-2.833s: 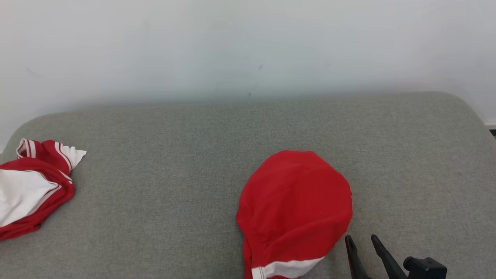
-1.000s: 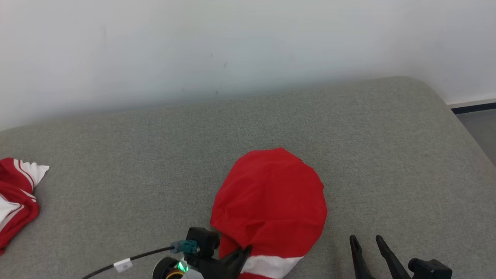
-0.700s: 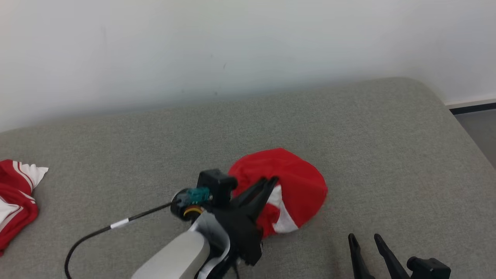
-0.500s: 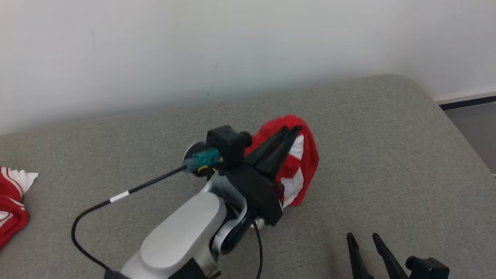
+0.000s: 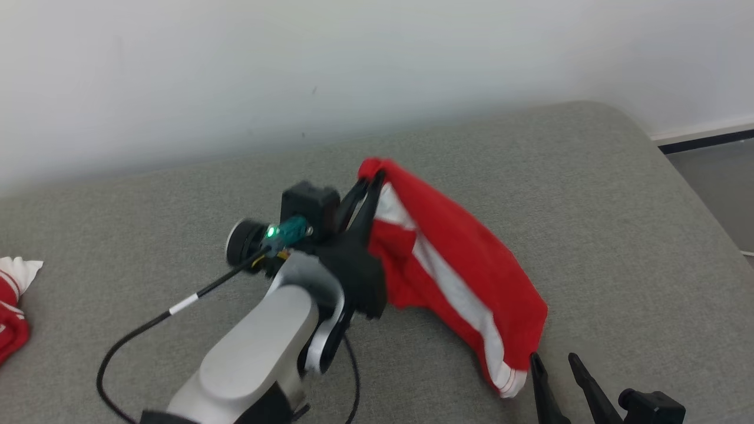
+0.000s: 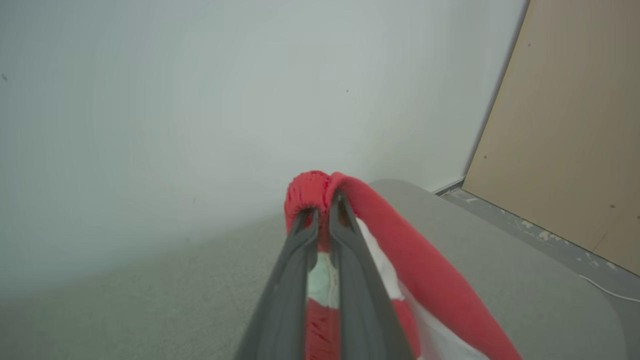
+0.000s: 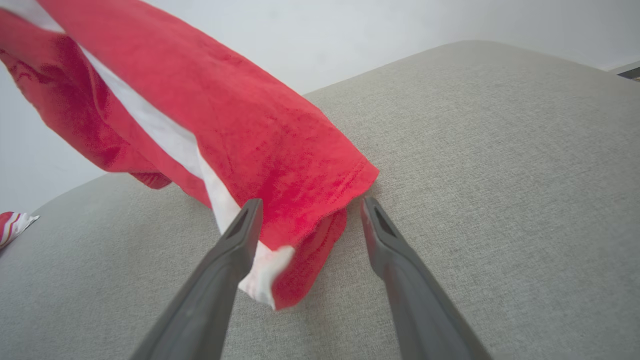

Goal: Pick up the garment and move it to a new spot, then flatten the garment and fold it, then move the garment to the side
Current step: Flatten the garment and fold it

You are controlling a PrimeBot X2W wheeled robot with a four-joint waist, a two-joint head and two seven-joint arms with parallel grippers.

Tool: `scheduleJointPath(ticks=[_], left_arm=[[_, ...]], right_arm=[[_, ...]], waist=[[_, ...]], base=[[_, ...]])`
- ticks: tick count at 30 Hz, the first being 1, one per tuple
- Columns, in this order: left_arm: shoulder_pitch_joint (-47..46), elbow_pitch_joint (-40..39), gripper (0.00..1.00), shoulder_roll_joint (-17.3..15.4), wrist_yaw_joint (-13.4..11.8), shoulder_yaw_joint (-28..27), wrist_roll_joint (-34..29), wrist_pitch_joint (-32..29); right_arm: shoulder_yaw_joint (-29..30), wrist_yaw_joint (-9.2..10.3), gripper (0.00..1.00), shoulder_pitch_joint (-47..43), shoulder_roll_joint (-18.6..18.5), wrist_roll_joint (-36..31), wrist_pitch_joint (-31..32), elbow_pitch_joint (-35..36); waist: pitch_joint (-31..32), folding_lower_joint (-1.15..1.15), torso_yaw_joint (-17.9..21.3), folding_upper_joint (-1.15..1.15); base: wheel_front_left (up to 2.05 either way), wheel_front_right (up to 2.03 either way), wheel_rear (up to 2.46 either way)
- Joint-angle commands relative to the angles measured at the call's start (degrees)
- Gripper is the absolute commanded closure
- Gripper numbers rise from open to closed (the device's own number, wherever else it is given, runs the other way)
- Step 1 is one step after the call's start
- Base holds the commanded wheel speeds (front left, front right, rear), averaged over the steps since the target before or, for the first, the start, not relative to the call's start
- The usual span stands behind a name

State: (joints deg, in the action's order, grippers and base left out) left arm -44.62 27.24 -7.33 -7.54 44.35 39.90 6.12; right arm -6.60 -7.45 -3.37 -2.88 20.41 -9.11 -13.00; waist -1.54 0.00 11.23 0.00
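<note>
The garment (image 5: 465,277) is red with a white stripe. My left gripper (image 5: 368,179) is shut on its top edge and holds it up off the grey cushion (image 5: 589,194). In the left wrist view the red cloth (image 6: 400,250) bunches over the closed fingertips (image 6: 322,210). The garment hangs down toward the lower right, and its low end (image 7: 280,200) trails right in front of my open right gripper (image 7: 307,207), whose fingers hold nothing. The right gripper (image 5: 554,365) sits at the head view's lower right.
A second red-and-white garment (image 5: 15,300) lies at the cushion's far left edge. A pale wall (image 5: 294,70) stands behind the cushion. The cushion's right edge drops to the floor (image 5: 713,171). A tan board (image 6: 575,125) stands to the right.
My left gripper has lifted the garment off the cushion and carried it up and back; the cloth now unfurls and hangs toward the right gripper. The camera has turned right.
</note>
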Motion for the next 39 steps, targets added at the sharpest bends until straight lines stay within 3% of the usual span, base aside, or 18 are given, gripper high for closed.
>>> scheduleJointPath(ticks=[1,9,14,22,25,26,27,32,39], left_arm=[[2.48,1.17,1.0,-1.15,-0.69,0.1,0.62,-0.66],[14.29,2.94,1.0,-7.05,-2.13,-0.62,3.52,-1.13],[18.12,1.94,1.0,-8.95,-3.1,-0.98,4.54,-0.83],[24.42,0.06,1.0,-11.56,-6.11,-2.04,5.47,-0.06],[25.93,-0.66,1.0,-12.27,-5.79,-1.89,5.13,1.56],[26.18,-0.87,0.58,-12.41,-5.63,-1.8,4.69,2.6],[26.55,-0.9,0.0,-12.51,-5.18,-1.53,4.28,3.43],[27.69,-1.0,0.0,-12.78,-4.19,-1.26,2.21,7.44],[32.64,-2.59,0.0,-14.41,-4.79,-3.81,-0.36,9.08]], right_arm=[[-0.04,-0.08,0.0,0.52,-0.01,-0.3,-0.07,0.21],[0.96,-0.08,0.0,0.09,-0.01,-1.71,0.96,1.4],[0.94,-0.08,0.0,-0.02,-0.01,-2.09,1.7,2.16],[1.37,-0.08,0.0,0.02,-0.02,-2.88,3.42,3.68],[1.6,-0.08,0.0,-0.13,-0.02,-2.88,3.76,4.09],[1.63,-0.08,0.0,-0.18,-0.02,-2.84,3.9,4.21],[1.65,-0.08,0.0,-0.21,-0.01,-2.8,3.88,4.27],[2.05,-0.08,0.0,-0.5,-0.02,-2.45,3.97,4.45],[3.46,-0.08,0.0,-1.37,-0.01,-2.49,5.28,4.67]], waist=[[-0.83,0.0,-1.93,0.0],[-1.49,0.0,-8.17,0.0],[-1.31,0.0,-10.37,0.0],[-1.0,0.0,-11.51,0.0],[-0.92,0.0,-11.28,0.0],[-0.92,0.0,-11.2,0.0],[-0.88,0.0,-11.1,0.0],[-0.2,0.0,-10.56,0.0],[1.59,0.0,-10.31,0.0]], base=[[0.0,0.0,0.0],[0.0,0.0,0.0],[0.0,0.0,0.0],[0.0,0.0,0.0],[0.0,0.0,0.0],[0.0,0.0,0.0],[0.0,0.0,0.0],[0.0,0.0,0.0],[0.0,0.0,0.0]])
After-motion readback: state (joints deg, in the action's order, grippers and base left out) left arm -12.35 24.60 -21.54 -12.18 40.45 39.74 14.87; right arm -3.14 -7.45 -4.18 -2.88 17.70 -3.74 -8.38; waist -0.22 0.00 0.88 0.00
